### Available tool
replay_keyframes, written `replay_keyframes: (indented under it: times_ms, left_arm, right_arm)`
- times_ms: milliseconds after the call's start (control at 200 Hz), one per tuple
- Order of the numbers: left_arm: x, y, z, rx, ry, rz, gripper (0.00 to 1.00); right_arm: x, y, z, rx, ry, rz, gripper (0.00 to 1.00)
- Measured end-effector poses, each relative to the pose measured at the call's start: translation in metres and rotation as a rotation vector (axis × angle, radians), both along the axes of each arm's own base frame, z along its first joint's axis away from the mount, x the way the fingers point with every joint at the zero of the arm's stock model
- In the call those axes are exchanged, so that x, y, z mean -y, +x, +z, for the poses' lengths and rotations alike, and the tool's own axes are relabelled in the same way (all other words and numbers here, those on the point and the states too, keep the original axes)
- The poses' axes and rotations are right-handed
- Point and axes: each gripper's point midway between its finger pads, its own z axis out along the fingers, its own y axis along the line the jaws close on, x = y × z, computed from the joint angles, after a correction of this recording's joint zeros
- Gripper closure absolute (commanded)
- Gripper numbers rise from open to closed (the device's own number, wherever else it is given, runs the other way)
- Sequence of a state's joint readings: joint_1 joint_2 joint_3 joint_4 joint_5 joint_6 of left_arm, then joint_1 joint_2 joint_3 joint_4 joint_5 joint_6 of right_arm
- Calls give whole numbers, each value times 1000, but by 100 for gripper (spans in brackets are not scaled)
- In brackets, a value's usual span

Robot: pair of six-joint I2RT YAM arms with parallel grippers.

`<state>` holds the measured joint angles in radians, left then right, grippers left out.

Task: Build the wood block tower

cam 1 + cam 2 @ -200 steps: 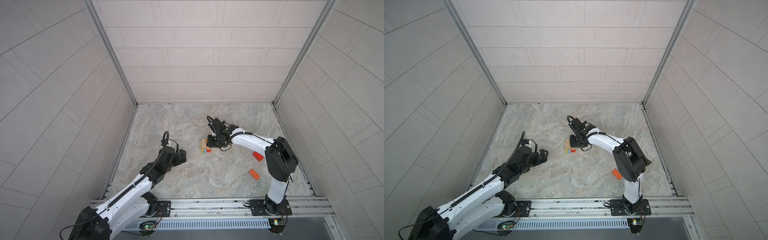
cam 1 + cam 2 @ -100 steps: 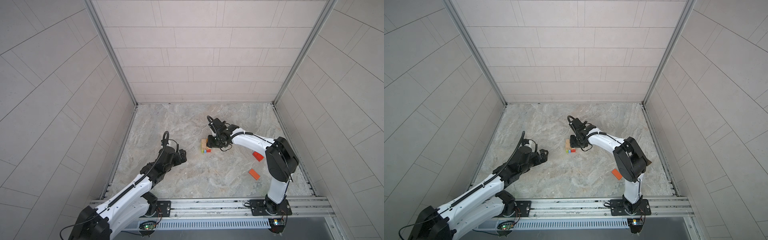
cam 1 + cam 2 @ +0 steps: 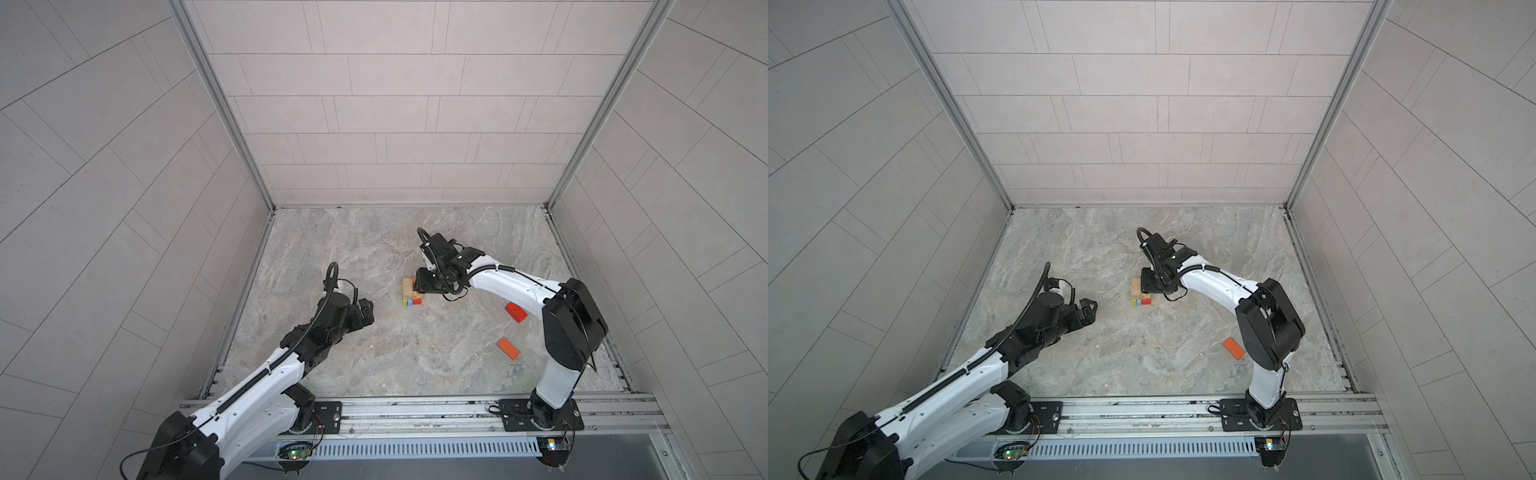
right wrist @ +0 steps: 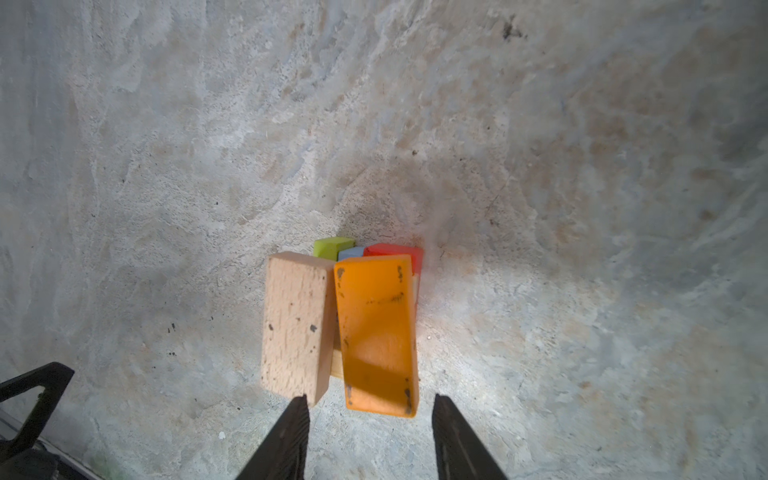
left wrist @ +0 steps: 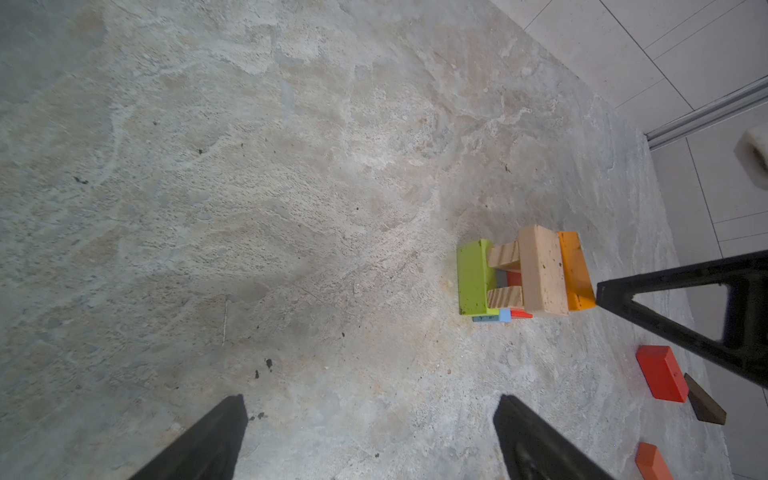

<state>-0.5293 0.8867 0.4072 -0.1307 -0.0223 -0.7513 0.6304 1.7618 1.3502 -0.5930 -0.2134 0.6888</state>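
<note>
We find the right gripper (image 4: 370, 398) with its jaws parted wider than the flat orange wooden plank (image 4: 376, 332), clear of both long sides and gripping nothing. Whether one fingertip touches the plain tan wooden plank (image 4: 295, 324) lying alongside, we cannot tell. The orange piece's long axis runs straight ahead of the jaws, atop the small crossed-layer tower (image 3: 411, 293). The left gripper (image 5: 370, 415) stands wide open, empty, well apart. We judge the right arm nearer.
</note>
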Motion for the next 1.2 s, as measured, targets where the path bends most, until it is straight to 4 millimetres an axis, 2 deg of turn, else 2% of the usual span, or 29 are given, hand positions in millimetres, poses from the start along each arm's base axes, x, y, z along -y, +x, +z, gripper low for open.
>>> replay_keyframes:
  times_ms: [65,140,220,285,395,440,585,701,891,1201]
  left_arm:
    - [1,1,0,-7,4,0,2]
    - [3,4,3,-10,4,-3,6]
    - [6,8,4,-14,8,-11,10]
    - [9,11,4,-20,11,-16,19]
    - [15,17,1,-44,15,-28,47]
    - [19,21,-1,-52,10,-31,56]
    - [29,29,-9,-82,12,-57,70]
    - [38,38,-11,-102,14,-76,70]
    - [54,54,-7,-105,5,-104,62]
    - [62,60,-20,-143,9,-122,57]
  right_arm:
    - [3,0,7,13,0,7,64]
    - [9,1,13,26,-2,8,88]
    - [17,4,18,34,-5,-3,100]
    - [25,7,18,35,-15,-13,100]
    - [37,12,16,33,-29,-27,100]
    - [40,13,15,32,-35,-28,100]
    - [40,13,9,22,-49,-13,100]
    - [38,14,-3,-4,-62,3,100]
    - [35,12,-19,-45,-68,20,100]
    - [23,10,-30,-68,-52,48,100]
